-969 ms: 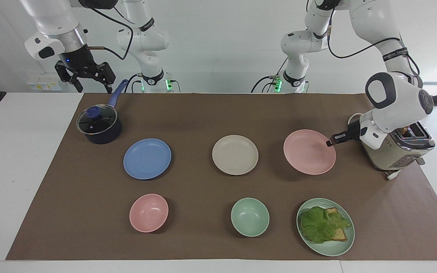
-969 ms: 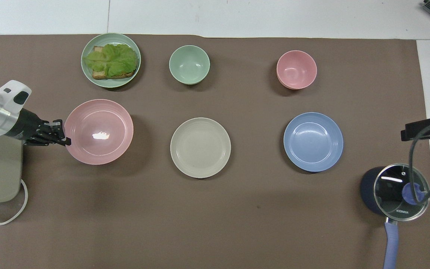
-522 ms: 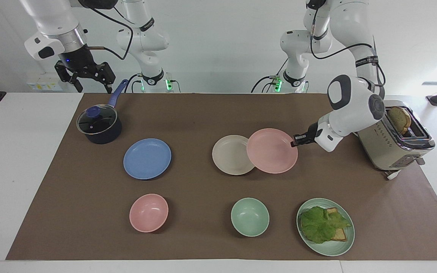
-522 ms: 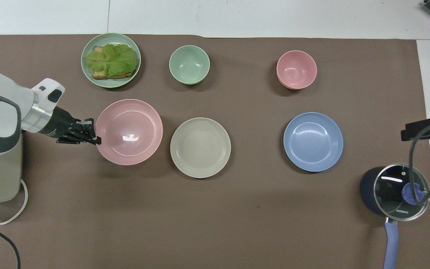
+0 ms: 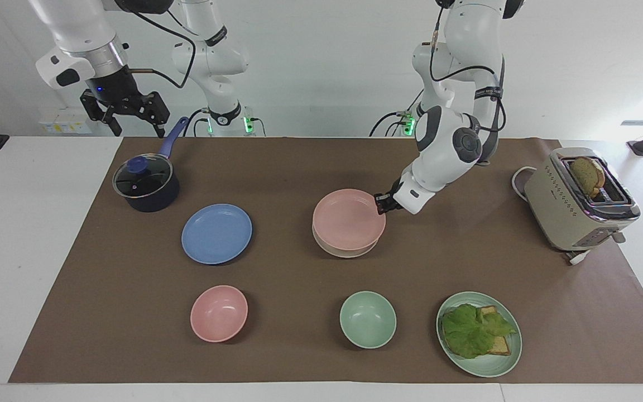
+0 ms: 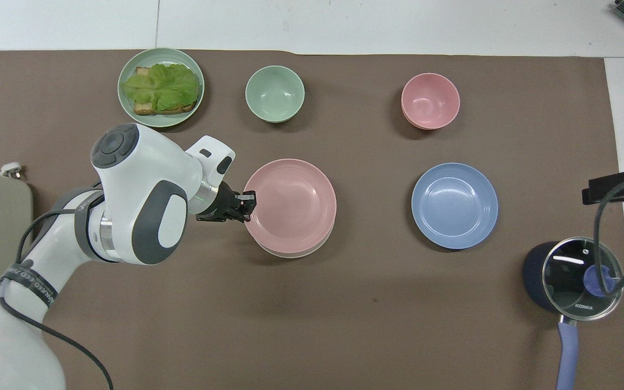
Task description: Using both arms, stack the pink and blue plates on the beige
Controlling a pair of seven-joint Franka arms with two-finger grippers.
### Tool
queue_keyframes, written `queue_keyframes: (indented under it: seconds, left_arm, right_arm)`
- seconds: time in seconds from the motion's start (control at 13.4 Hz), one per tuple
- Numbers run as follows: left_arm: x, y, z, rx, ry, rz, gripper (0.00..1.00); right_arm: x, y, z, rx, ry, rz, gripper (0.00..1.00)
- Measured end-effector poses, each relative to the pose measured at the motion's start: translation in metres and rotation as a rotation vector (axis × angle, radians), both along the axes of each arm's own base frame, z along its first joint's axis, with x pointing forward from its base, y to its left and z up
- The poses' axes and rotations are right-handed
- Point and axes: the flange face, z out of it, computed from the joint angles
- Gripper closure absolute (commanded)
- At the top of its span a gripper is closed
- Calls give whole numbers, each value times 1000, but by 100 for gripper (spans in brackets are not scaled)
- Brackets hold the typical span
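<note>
The pale pink plate [image 5: 349, 219] [image 6: 290, 205] lies over the beige plate [image 5: 346, 250] [image 6: 290, 253]. Only a crescent of the beige rim shows beneath it, and I cannot tell whether the two touch. My left gripper [image 5: 382, 204] [image 6: 248, 203] is shut on the pink plate's rim, on the edge toward the left arm's end of the table. The blue plate [image 5: 216, 233] [image 6: 454, 206] rests flat on the brown mat beside the stack, toward the right arm's end. My right gripper [image 5: 137, 128] waits open and raised beside the pot, holding nothing.
A dark blue pot with a glass lid [image 5: 145, 184] stands at the right arm's end. A beige toaster [image 5: 581, 204] with bread sits at the left arm's end. Farther from the robots are a pink bowl [image 5: 219, 312], a green bowl [image 5: 367, 319] and a green plate with lettuce and toast [image 5: 479, 334].
My left gripper has carried the pink plate from beside the toaster toward the table's middle, until it covers the beige plate. The right arm has not moved.
</note>
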Motion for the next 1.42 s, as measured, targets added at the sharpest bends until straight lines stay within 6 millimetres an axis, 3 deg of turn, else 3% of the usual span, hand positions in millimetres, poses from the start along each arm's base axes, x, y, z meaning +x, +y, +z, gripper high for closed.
queue_keyframes:
  seconds: [0.07, 0.15, 0.6, 0.82, 0.97, 1.12, 1.34, 1.42]
  left_arm:
    - [-4, 0, -8, 5, -4, 4, 83]
    - [-6, 1, -15, 10, -5, 8, 1]
    - [-5, 6, -12, 8, -15, 16, 0]
    - [14, 35, 12, 25, -34, 28, 0]
    - [35, 79, 44, 102, -57, -10, 0]
    - [52, 136, 80, 139, -68, -72, 0]
    - [61, 217, 136, 193, -98, -139, 0]
    - [60, 234, 152, 217, -104, -161, 0]
  right_arm:
    - [0, 0, 0, 0, 0, 0, 0]
    - [0, 0, 0, 0, 0, 0, 0]
    - [0, 0, -1, 0, 1, 0, 0]
    - [0, 0, -1, 0, 1, 0, 0]
    - [0, 0, -1, 0, 2, 0, 0]
    - [1, -1, -3, 0, 0, -1, 0]
    - [6, -4, -11, -1, -30, 7, 0]
    - [7, -6, -14, -1, -28, 7, 0]
